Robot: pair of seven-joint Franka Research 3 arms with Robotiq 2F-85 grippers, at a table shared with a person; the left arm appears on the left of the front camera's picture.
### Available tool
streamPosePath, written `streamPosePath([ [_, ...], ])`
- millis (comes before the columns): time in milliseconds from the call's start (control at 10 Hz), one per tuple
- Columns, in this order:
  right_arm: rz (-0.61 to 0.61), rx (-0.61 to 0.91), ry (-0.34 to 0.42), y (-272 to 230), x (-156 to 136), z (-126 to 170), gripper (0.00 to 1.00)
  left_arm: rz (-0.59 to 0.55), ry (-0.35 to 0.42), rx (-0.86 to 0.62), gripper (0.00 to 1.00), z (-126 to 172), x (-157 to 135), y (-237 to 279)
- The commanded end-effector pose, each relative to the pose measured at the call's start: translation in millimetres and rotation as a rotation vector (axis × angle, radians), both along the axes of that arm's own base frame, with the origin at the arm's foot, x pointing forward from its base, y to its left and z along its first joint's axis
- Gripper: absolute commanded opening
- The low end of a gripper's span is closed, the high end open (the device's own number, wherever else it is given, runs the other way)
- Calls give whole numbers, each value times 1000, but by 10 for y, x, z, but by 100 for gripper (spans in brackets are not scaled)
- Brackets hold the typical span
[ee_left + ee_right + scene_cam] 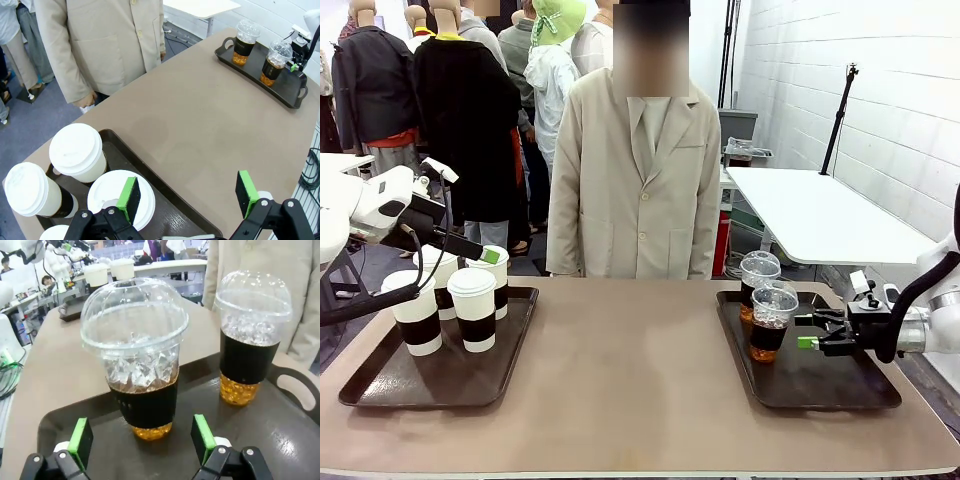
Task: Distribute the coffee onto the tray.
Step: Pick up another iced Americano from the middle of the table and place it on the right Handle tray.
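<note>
Iced coffee cups (767, 321), two clear dome-lidded ones, stand upright on the right tray (830, 385), and four lidded paper cups (473, 309) sit on the left tray (390, 385) across the counter (630, 370). Your right claw (812, 331) is released, jaws spread, with the nearer iced cup (138, 365) dead ahead at twelve o'clock, just beyond the pads and apart from them, its long axis vertical. Your left claw (187, 195) hangs open over the paper cups, grasping nothing.

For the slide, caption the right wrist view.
Open right gripper faces the nearer iced coffee on the dark tray, second cup behind.
</note>
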State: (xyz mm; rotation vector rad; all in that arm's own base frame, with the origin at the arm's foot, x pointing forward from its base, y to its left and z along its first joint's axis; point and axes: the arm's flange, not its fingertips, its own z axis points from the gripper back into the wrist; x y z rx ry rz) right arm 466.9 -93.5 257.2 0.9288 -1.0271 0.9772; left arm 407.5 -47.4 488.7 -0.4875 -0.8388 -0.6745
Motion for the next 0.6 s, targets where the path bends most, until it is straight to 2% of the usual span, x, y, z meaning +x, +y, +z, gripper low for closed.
streamPosePath([
  [0, 10, -1, -5, 29, 43, 7, 100, -7, 1, -9, 100, -31, 20, 11],
  [500, 10, -1, -5, 29, 43, 7, 100, -7, 1, -9, 100, -31, 20, 11],
])
